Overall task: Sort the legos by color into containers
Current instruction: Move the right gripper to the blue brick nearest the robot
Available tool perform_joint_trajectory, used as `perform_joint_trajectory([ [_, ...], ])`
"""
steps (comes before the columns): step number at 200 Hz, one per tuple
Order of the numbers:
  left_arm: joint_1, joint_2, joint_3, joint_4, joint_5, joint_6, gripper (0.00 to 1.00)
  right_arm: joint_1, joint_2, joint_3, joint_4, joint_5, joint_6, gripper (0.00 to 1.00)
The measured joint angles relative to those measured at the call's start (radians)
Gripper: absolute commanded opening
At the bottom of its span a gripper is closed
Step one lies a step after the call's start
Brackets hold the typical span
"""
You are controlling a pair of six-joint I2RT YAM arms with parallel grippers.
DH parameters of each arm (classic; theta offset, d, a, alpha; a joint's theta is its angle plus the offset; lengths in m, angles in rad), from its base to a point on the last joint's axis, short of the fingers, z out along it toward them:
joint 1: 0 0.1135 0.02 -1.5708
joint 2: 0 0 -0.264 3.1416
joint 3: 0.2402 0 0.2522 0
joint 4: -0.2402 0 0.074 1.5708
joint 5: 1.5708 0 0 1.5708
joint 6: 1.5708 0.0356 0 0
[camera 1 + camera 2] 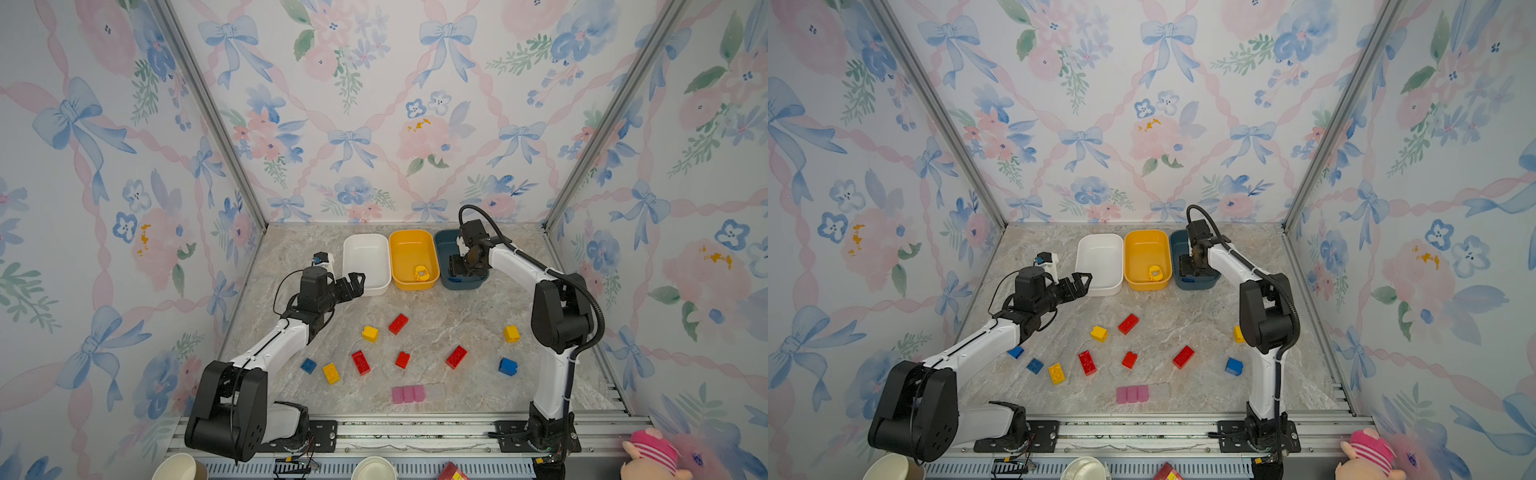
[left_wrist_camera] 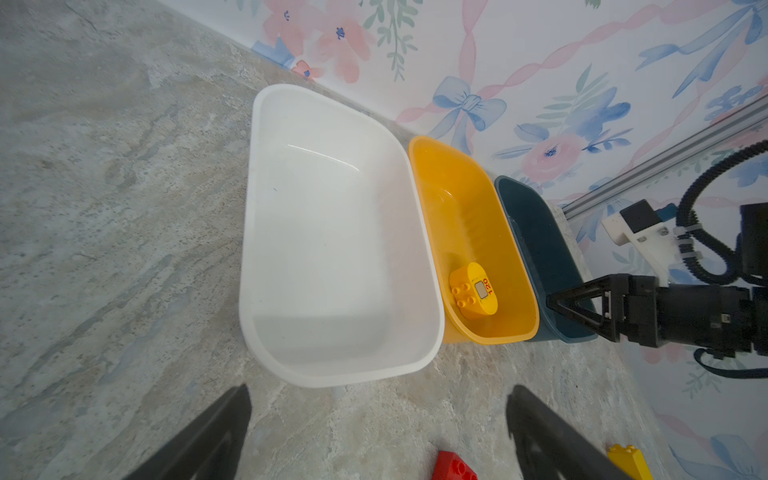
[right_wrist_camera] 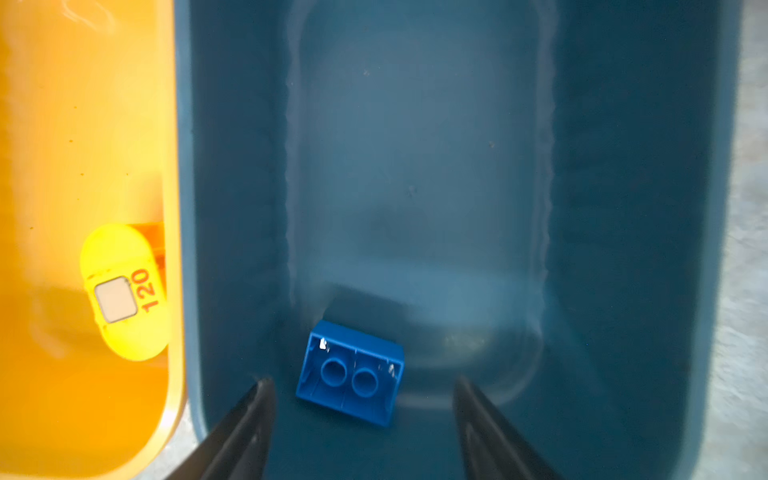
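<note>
Three containers stand in a row at the back: white [image 1: 365, 286], yellow-orange [image 1: 399, 253] and dark teal [image 1: 442, 249]. My right gripper [image 3: 362, 381] is open, reaching down into the teal tub [image 3: 623, 208]. A blue brick [image 3: 351, 372] lies studs-down on the tub's floor between the fingers, touching neither. A rounded yellow piece [image 1: 421, 273] lies in the yellow tub. My left gripper [image 1: 357, 282] hangs open and empty by the white tub's front left corner. Red [image 1: 398, 323], yellow [image 1: 370, 333] and blue [image 1: 508, 366] legos lie scattered over the table's front half.
A pale pink block strip [image 1: 409, 393] lies near the front edge. Two paper cups [image 1: 178, 467] [image 1: 374, 467] and a pink plush toy [image 1: 652, 457] sit beyond the front rail. Wallpapered walls close in the table on three sides.
</note>
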Motion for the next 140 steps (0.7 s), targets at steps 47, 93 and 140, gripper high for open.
perform_joint_trajectory([
  [47, -0.001, 0.0, 0.0, 0.008, 0.003, -0.004, 0.98, 0.0, -0.188, -0.14, -0.001, -0.004, 0.023, 0.81],
  [93, -0.008, 0.0, -0.008, 0.019, 0.003, -0.007, 0.98, 0.006, -0.38, -0.336, -0.029, -0.01, 0.068, 0.94],
  [140, -0.014, 0.0, -0.034, 0.019, 0.003, -0.015, 0.98, 0.007, -0.575, -0.508, -0.085, -0.01, 0.132, 0.97],
])
